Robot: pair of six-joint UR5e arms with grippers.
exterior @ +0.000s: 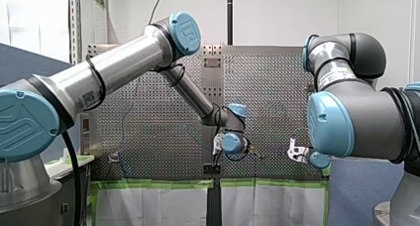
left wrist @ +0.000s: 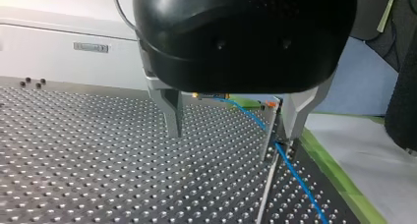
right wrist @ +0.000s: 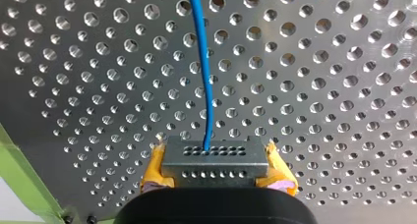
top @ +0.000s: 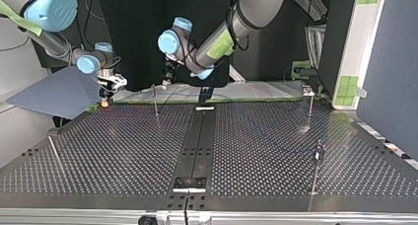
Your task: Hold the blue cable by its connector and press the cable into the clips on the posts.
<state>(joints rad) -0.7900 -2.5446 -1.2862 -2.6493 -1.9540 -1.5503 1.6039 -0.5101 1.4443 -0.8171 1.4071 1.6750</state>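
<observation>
Front cam sits behind the arms (exterior: 124, 62), facing the upright perforated panel (exterior: 148, 137); top cam faces back from opp. edge. Wrist cams ride close — both catch the blue cable (left wrist: 295, 175).

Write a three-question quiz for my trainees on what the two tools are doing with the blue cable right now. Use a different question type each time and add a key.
1. True or false: the right tool grips the connector of the blue cable.
2. The left tool is: A open; B shut on the cable; C out of view.
3. Fill the gap: the right tool's pads are ____ in colour.
Key: 1 true; 2 A; 3 yellow.
</observation>
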